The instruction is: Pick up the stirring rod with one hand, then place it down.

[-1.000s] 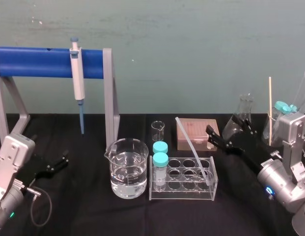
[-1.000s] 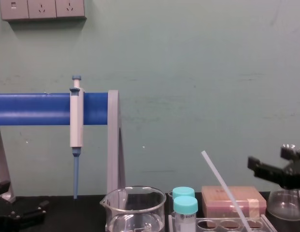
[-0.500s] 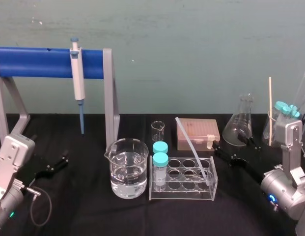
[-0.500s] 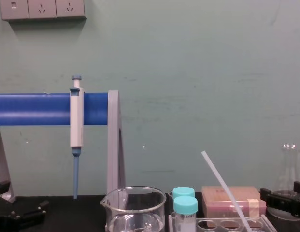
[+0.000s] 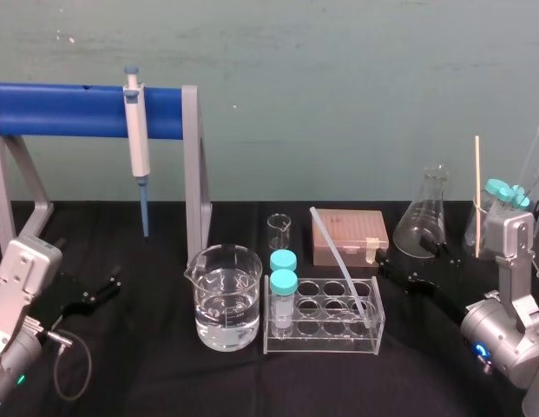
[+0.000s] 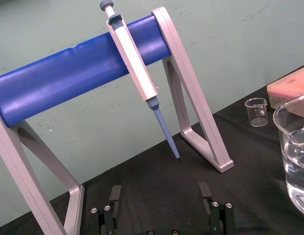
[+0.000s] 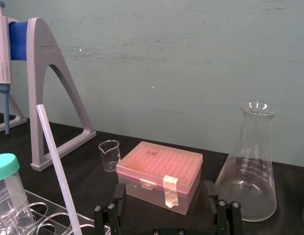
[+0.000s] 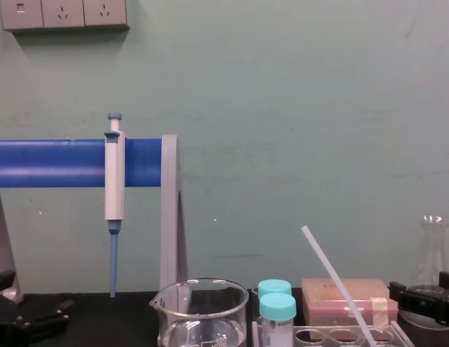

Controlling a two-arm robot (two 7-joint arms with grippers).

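Jaws of left gripper [image 5: 95, 291] and right gripper [image 5: 399, 271] stood wide apart, empty. Stirring rod [image 5: 337, 261] leaned in tube rack [image 5: 321, 341]; large beaker [image 5: 224, 261] held clear liquid.

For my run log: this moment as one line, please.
stirring rod: leaning in rack, ungrasped | right end effector: open, near rack | left end effector: open, parked

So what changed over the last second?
The right gripper dropped from in front of the conical flask to low by its base, jaws open, holding nothing. The stirring rod still leans in the rack; the left gripper stays parked at left.
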